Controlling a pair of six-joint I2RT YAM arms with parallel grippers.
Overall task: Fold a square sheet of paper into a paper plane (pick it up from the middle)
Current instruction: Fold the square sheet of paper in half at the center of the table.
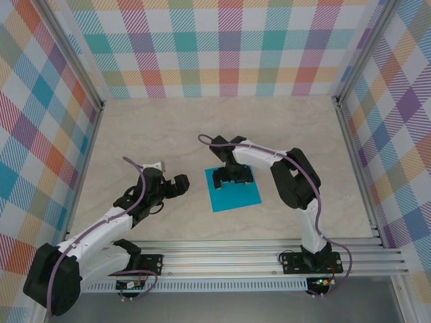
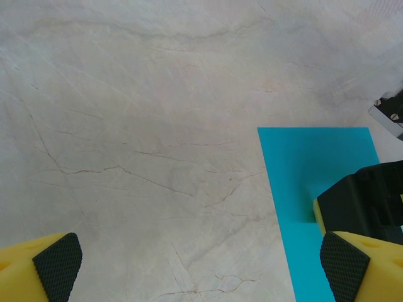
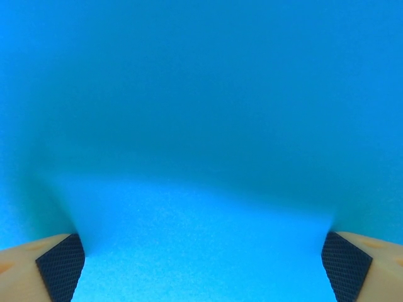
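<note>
Right up against the lens, two black cross-hatched rubber pads (image 3: 60, 267) sit on yellow fingers, one in each lower corner of the right wrist view: the right gripper (image 3: 201, 258) is spread wide, nothing caught between its fingers. It is low over the square sheet of paper (image 3: 201, 94), smooth, matte teal-blue with a soft shadow across it. Whether the pads actually touch the sheet, I cannot tell. From above, that gripper hangs over the far half of the sheet, which lies flat on the table (image 1: 283, 134) at its middle, turned slightly askew, corners crisp, unfolded. Over to the left gripper (image 2: 201, 270): same yellow fingers with knurled black pads, also held well apart and gripping nothing, above bare pale stone-patterned tabletop veined with thin brown lines. Its camera catches the sheet's straight left edge and sharp far corner off to the right, the black body of the right gripper on top of it. Seen from above, the left gripper is near the sheet's left side, clear of it. Pastel plaid walls (image 1: 222, 47) box in the table.
</note>
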